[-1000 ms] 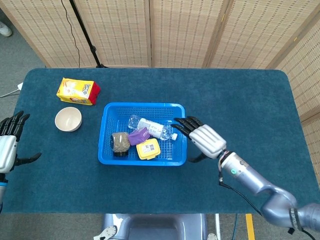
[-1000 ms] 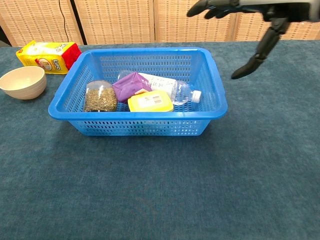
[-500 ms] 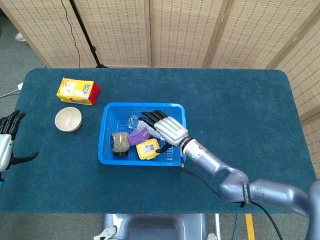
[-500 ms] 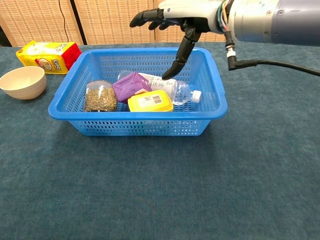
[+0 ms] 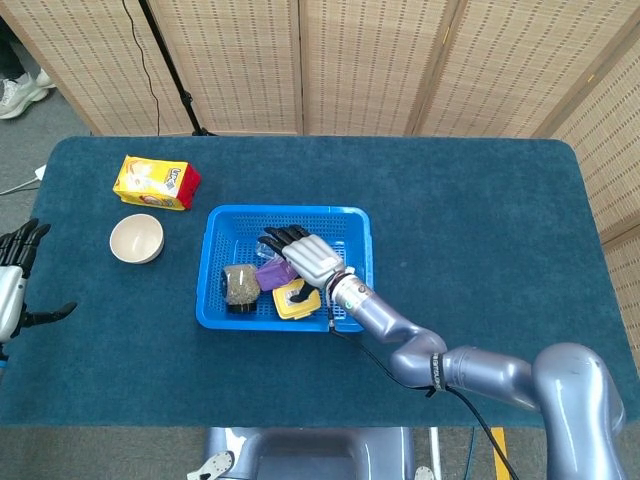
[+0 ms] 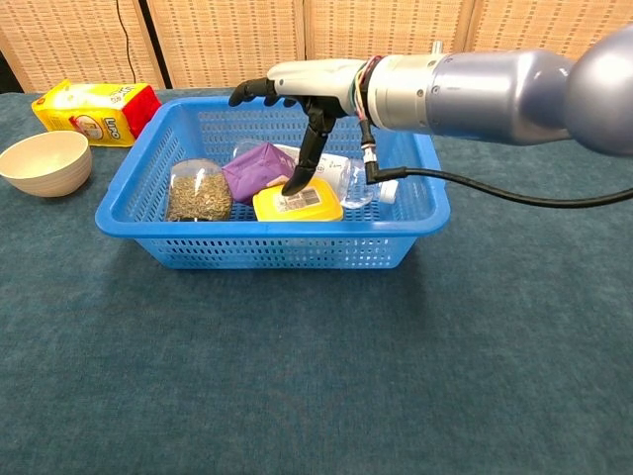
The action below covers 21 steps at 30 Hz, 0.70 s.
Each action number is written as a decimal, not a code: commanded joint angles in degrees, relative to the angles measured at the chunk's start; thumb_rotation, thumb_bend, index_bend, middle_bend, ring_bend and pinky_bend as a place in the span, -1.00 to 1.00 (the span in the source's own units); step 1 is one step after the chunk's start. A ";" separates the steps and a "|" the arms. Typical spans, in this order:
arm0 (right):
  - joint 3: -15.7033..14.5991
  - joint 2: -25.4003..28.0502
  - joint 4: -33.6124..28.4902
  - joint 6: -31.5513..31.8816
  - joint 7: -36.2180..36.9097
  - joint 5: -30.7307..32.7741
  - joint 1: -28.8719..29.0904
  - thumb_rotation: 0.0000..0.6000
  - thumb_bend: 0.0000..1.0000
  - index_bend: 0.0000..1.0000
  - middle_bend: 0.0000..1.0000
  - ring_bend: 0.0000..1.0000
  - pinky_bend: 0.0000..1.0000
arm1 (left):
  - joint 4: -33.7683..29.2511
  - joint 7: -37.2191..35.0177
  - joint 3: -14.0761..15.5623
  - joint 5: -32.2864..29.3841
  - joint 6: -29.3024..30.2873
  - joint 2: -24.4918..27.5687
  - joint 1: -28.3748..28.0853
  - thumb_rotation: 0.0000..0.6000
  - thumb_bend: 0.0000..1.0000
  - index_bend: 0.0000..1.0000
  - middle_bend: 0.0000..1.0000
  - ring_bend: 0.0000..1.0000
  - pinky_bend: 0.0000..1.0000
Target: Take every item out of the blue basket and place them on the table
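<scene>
Fingers (image 6: pixel 302 163) spread above flat yellow box (image 6: pixel 297 201) in mesh basket (image 6: pixel 415 213).

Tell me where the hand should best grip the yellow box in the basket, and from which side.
Probably from above, across the two long edges of the yellow box: it lies flat, label up, against the blue basket's near wall, purple pouch behind it. The right hand hovers over it, open.

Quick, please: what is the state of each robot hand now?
Left robot hand: open, holds nothing, beside the table's edge.
Right robot hand: open, fingers spread above the blue plastic basket, thumb down at the yellow flat box; nothing held.
</scene>
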 commanded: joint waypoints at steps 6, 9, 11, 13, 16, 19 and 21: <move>-0.23 -5.21 7.82 -1.12 1.06 0.51 2.38 1.00 -1.00 -0.87 -0.96 -0.98 -0.70 | 0.42 -0.74 -0.48 -0.73 -0.95 0.14 0.00 1.00 -0.81 -1.00 -1.00 -1.00 -1.00; -0.15 -6.73 10.22 -0.76 2.23 -0.29 2.54 1.00 -1.00 -0.80 -0.86 -0.90 -0.60 | 0.49 -1.13 -0.60 -0.72 -1.11 0.27 0.10 1.00 -0.81 -1.00 -1.00 -1.00 -1.00; -0.20 -7.34 11.32 -0.86 2.75 -0.76 2.69 1.00 -1.00 -0.75 -0.77 -0.82 -0.53 | 0.59 -1.19 -0.69 -0.87 -1.20 0.31 0.14 1.00 -0.81 -1.00 -1.00 -1.00 -1.00; -0.28 -7.93 12.24 -1.05 3.43 -1.43 2.85 1.00 -1.00 -0.62 -0.62 -0.68 -0.43 | 0.70 -1.45 -0.82 -1.13 -1.52 0.38 0.13 1.00 -0.80 -1.00 -1.00 -1.00 -1.00; -0.22 -8.76 12.94 0.04 4.50 -2.84 2.73 1.00 -1.00 -0.30 -0.30 -0.39 -0.21 | 0.79 -1.66 -0.99 -1.27 -1.69 0.44 0.12 1.00 -0.80 -1.00 -1.00 -1.00 -1.00; -0.19 -10.04 14.05 2.41 5.81 -4.87 2.36 1.00 -1.00 -0.05 -0.04 -0.19 -0.06 | 0.83 -1.73 -1.02 -1.10 -1.75 0.43 0.17 1.00 -0.80 -1.00 -1.00 -1.00 -1.00; 0.03 -10.95 14.90 4.89 7.05 -6.62 2.00 1.00 -0.95 0.09 0.08 -0.08 0.00 | 0.85 -1.78 -0.99 -1.05 -1.98 0.44 0.16 1.00 -0.80 -1.00 -1.00 -1.00 -1.00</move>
